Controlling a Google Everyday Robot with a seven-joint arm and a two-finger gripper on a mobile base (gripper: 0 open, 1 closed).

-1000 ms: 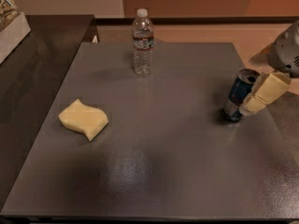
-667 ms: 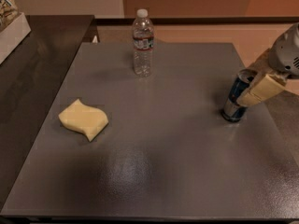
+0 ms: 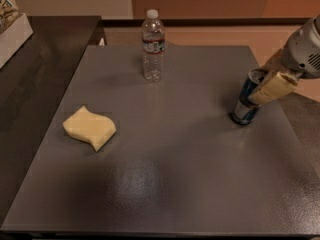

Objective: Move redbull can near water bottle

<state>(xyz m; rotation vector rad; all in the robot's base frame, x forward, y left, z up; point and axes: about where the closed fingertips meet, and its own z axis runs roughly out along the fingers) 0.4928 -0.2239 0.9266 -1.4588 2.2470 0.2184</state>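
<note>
The redbull can [image 3: 243, 106], blue and silver, stands tilted on its base near the right edge of the grey table [image 3: 175, 174]. My gripper [image 3: 262, 82] reaches in from the right and is shut around the can's upper part, with one tan finger [image 3: 274, 86] across its front. The water bottle [image 3: 152, 45], clear with a white cap and a dark label band, stands upright at the far middle of the table, well to the left of the can and beyond it.
A yellow sponge [image 3: 90, 128] lies on the left part of the table. A dark counter [image 3: 35, 69] adjoins the left side, with a white box [image 3: 12, 31] at its far left. The table's right edge is close to the can.
My gripper and the redbull can have shifted slightly to the left, the can staying tilted in the grip. The water bottle and sponge have not moved.
</note>
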